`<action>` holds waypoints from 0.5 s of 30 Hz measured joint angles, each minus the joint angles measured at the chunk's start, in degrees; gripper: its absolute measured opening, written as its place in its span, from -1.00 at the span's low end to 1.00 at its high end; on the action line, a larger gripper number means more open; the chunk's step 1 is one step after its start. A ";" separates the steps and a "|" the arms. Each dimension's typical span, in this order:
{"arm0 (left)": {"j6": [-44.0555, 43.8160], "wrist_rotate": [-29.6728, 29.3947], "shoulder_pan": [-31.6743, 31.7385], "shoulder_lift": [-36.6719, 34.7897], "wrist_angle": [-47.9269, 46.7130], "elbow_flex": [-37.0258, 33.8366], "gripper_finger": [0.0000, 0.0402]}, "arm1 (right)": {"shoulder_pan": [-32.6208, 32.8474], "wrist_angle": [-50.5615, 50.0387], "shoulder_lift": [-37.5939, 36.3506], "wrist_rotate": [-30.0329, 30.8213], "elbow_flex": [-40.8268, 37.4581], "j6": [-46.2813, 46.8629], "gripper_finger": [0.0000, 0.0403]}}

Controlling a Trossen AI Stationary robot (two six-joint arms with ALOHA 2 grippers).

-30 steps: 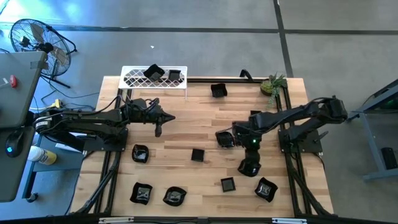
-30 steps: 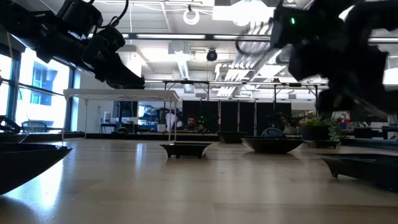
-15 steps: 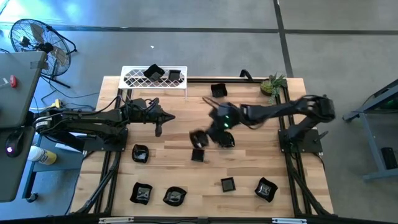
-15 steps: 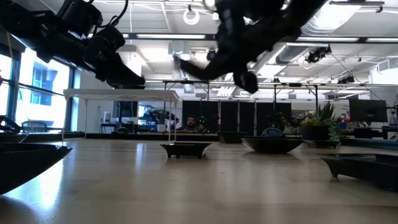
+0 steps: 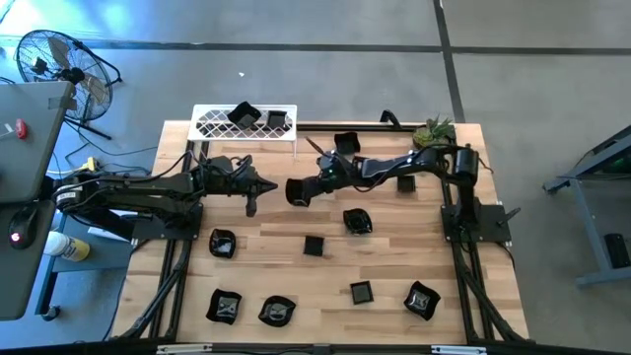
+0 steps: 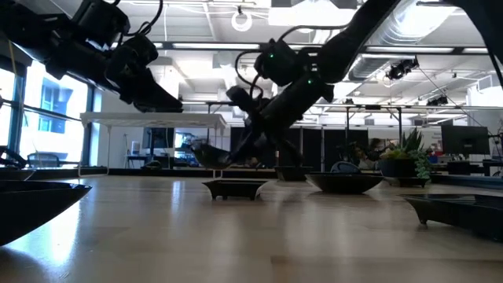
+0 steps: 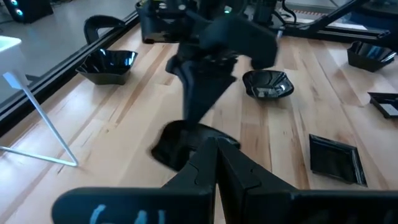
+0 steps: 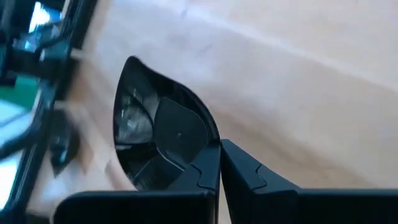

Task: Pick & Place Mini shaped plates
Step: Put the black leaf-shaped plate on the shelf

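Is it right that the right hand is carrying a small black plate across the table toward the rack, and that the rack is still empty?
Not quite. The right hand does hold a small black plate, heading toward the white rack, but the rack is not empty: the high view shows two black plates already on it.

No readable text, labels or brand marks in any view. Only candidate: pale scrawled marks on the left gripper (image 7: 214, 163) body in the left wrist view, too blurred to make out
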 joint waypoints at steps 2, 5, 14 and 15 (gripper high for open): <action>-0.45 0.02 0.00 0.00 -0.31 0.00 -1.00 | -0.35 -0.18 0.51 1.70 -0.02 1.66 -0.97; -0.89 0.02 0.00 0.00 -0.57 0.00 -1.00 | -0.67 -0.47 0.62 4.14 -0.07 3.54 -0.97; -4.70 -0.44 0.00 0.00 -0.72 0.00 -1.00 | -0.61 -2.23 0.55 5.28 -0.07 3.97 -0.81; -5.73 -0.44 0.00 0.00 -0.72 0.00 -1.00 | -0.66 -2.21 0.54 4.09 -0.07 2.69 -0.78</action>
